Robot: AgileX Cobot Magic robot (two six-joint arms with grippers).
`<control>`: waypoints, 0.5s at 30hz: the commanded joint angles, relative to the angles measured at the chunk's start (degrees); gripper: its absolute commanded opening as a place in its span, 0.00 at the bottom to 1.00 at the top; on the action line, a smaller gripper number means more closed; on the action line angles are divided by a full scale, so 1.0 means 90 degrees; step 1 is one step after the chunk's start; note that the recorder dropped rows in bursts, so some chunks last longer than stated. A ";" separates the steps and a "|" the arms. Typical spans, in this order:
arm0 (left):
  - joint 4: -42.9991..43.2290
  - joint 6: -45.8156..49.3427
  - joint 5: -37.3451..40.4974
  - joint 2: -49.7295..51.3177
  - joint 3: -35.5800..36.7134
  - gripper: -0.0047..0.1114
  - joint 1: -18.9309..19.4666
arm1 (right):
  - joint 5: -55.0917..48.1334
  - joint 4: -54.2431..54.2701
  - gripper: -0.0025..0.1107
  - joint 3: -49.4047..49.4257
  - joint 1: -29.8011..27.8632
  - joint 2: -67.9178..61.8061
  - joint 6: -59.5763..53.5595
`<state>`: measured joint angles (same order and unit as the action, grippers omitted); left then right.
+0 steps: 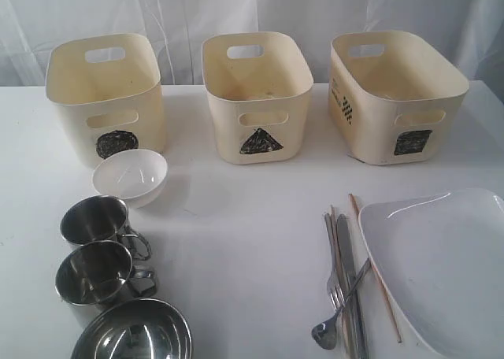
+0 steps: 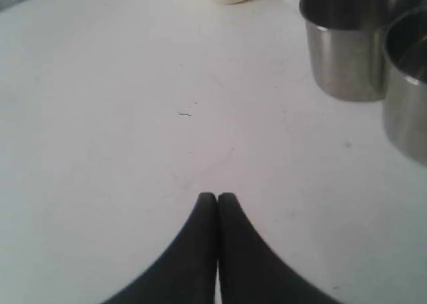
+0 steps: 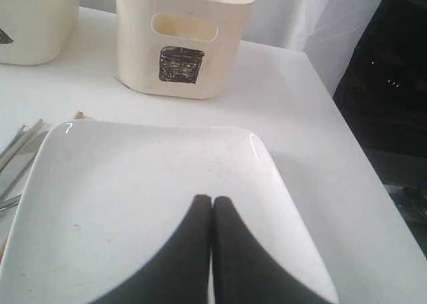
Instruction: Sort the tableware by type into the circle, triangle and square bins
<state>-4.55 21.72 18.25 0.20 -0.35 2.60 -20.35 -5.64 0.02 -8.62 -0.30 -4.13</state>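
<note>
Right wrist view puts the large white plate (image 3: 133,184) directly under my right gripper (image 3: 212,200), whose jaws are pressed together with nothing between them. In the exterior view the plate fills the lower right of the frame. The square bin (image 1: 398,95) stands straight beyond it at upper right, with open table (image 1: 252,233) between. The chopsticks (image 1: 376,272) lie along its left rim, long axis pointing toward the bins, so I judge the far rim the freer edge. My left gripper (image 2: 217,197), likewise closed and empty, hovers near the steel mugs (image 2: 343,44), well apart from the plate.
</note>
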 commanded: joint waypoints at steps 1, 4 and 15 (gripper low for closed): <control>0.1234 0.1897 -0.0463 -0.0022 0.0039 0.04 0.0014 | 0.0035 -0.0043 0.02 -0.0003 -0.0024 0.0034 -0.0008; 0.0973 0.1881 -0.1963 -0.0022 0.0039 0.04 0.0003 | 0.0035 -0.0043 0.02 -0.0003 -0.0024 0.0034 -0.0008; -0.1642 -0.4088 -0.6430 -0.0022 0.0039 0.04 0.0002 | 0.0035 -0.0043 0.02 -0.0003 -0.0024 0.0034 -0.0008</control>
<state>-17.99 -8.72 -30.59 0.11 -0.10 2.60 -20.45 -5.64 0.02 -8.62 -0.30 -4.13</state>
